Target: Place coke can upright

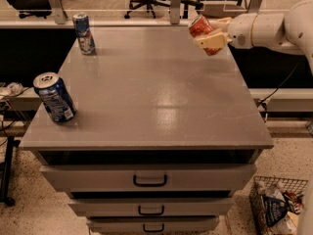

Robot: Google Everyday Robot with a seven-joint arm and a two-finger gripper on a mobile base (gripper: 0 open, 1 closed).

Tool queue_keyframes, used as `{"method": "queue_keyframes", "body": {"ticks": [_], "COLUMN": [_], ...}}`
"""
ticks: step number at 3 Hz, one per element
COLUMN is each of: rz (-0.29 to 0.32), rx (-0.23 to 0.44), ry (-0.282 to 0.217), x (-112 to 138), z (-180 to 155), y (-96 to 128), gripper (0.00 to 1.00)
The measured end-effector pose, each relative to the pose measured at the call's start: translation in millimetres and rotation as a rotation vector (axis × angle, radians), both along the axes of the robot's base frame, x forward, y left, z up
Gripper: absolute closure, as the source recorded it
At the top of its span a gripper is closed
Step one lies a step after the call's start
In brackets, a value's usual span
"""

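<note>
The coke can (pixel 201 28) is red-orange with a silver top. It is held tilted, top toward the upper left, above the far right corner of the grey cabinet top (pixel 151 92). My gripper (pixel 209 32) is shut on the coke can; its cream fingers (pixel 211 40) clamp the can's sides. The white arm reaches in from the right edge of the view. The can hangs clear of the surface.
A dark blue can with a white label (pixel 54 97) stands at the near left edge. A slimmer blue-and-white can (pixel 84 34) stands at the far left corner. Drawers with handles (pixel 149 180) sit below. A wire basket (pixel 276 210) is on the floor at right.
</note>
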State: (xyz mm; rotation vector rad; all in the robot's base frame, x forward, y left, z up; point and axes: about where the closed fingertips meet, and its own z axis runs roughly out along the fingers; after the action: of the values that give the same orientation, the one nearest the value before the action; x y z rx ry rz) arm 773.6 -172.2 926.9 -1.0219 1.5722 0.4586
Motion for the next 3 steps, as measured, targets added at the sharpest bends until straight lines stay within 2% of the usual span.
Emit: {"method": "queue_keyframes", "body": {"ticks": [2, 3], "rz": [0.028, 0.053], "rx": [0.223, 0.292], "ry": [-0.073, -0.103], "x": [-22.1, -25.7], "z": [-17.2, -25.0], "y": [-17.4, -18.9], "gripper": [1.0, 1.0]}}
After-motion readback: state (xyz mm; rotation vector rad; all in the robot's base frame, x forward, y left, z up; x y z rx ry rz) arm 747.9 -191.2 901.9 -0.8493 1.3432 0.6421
